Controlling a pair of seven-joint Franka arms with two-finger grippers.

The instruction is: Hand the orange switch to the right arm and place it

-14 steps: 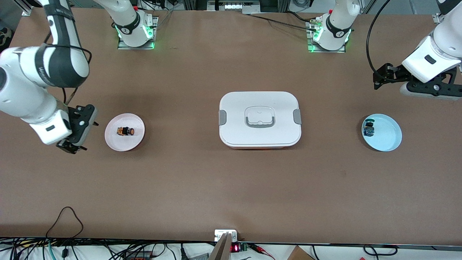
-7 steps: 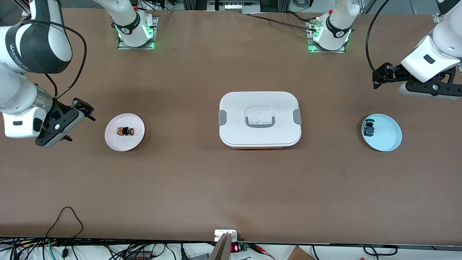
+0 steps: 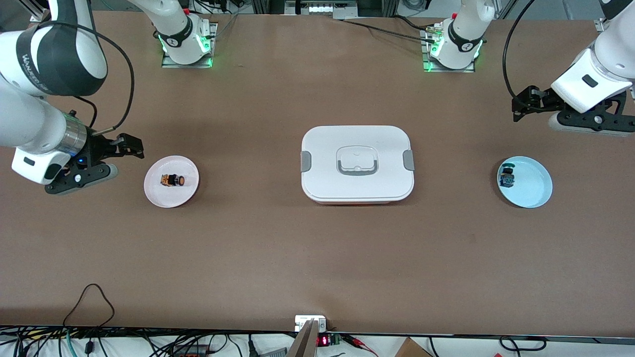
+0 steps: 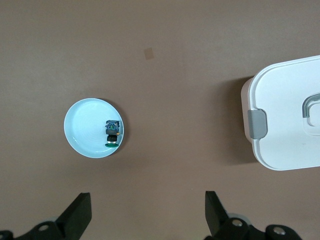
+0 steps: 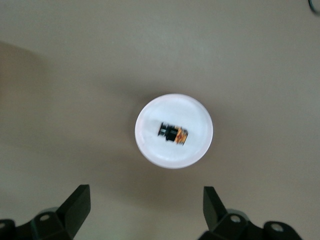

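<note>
The orange switch (image 3: pixel 173 180) lies on its side on a small pink plate (image 3: pixel 159 194) toward the right arm's end of the table. It also shows in the right wrist view (image 5: pixel 174 133), on the plate (image 5: pixel 196 122). My right gripper (image 3: pixel 132 147) is open and empty, up in the air beside the plate, just off its rim; its jaws (image 5: pixel 145 210) stand wide apart. My left gripper (image 3: pixel 521 104) is open and empty, up over the table at the left arm's end; the left arm waits.
A white lidded container (image 3: pixel 357 163) with grey latches stands mid-table and shows in the left wrist view (image 4: pixel 285 115). A light blue plate (image 3: pixel 535 189) holds a blue-green switch (image 3: pixel 507 176), also in the left wrist view (image 4: pixel 113 132).
The right arm has swung and turned its wrist, bringing its gripper higher. The left arm has barely moved.
</note>
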